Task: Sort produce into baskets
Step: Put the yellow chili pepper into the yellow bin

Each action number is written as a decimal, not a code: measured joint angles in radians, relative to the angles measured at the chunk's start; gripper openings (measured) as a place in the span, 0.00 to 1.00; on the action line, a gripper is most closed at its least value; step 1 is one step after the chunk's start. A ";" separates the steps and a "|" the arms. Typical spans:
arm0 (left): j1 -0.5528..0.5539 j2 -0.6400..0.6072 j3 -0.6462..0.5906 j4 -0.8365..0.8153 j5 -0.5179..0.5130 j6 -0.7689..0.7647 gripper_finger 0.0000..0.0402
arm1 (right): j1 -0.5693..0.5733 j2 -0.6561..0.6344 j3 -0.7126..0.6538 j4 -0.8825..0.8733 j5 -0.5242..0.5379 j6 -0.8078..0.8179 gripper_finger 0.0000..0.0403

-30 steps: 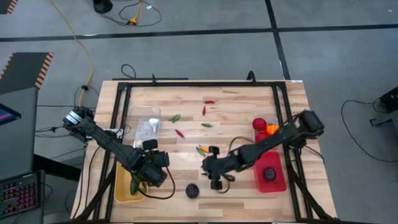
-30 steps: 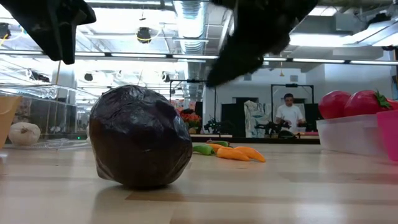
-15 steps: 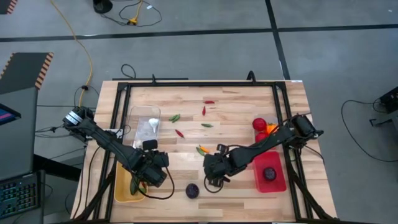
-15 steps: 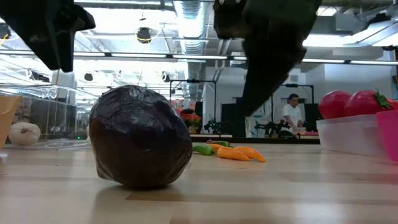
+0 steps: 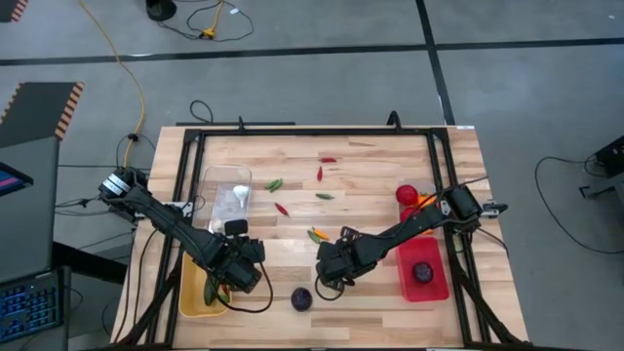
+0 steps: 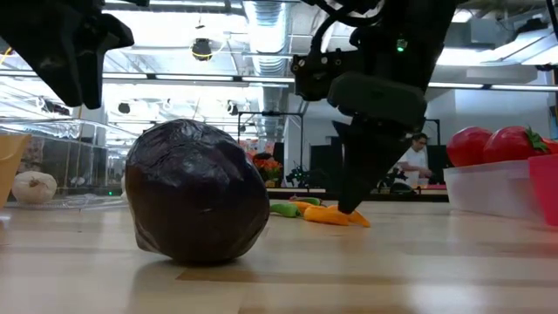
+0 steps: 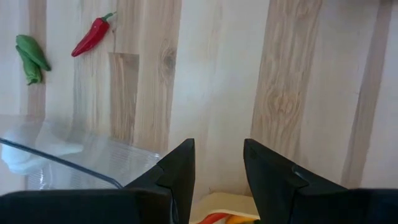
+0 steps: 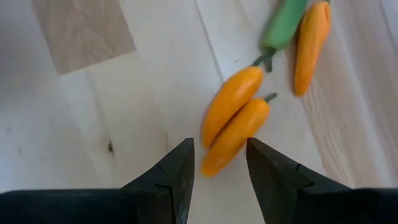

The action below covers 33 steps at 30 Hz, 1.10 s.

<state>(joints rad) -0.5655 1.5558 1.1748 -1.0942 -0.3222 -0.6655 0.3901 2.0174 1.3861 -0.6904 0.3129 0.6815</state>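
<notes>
The right gripper [image 8: 219,163] was held part open and empty, an orange chilli's [image 8: 235,134] tip just ahead of its fingers [image 8: 174,171]. The left gripper [image 7: 219,163] was likewise parted and empty.

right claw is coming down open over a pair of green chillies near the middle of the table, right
Not quite: the pair under the right claw are orange chillies, as the right wrist view shows. A green chilli lies just beyond them. The rest holds: the claw is open, near the middle of the table.
</notes>
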 joint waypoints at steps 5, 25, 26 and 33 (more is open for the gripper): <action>0.000 0.000 0.000 0.016 0.000 0.000 0.31 | 0.000 0.000 -0.001 -0.017 0.027 0.000 0.40; 0.001 0.000 0.000 0.042 0.001 0.011 0.31 | 0.000 -0.001 -0.064 0.044 -0.020 0.028 0.19; 0.001 0.000 0.000 0.057 0.001 0.018 0.31 | 0.000 -0.001 -0.064 0.044 -0.022 0.026 0.16; 0.000 0.000 0.000 0.201 -0.008 0.119 0.31 | 0.000 -0.040 -0.069 0.033 -0.038 0.017 0.06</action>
<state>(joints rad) -0.5651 1.5558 1.1748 -0.8936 -0.3301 -0.5466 0.3901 1.9775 1.3175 -0.6579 0.2749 0.6987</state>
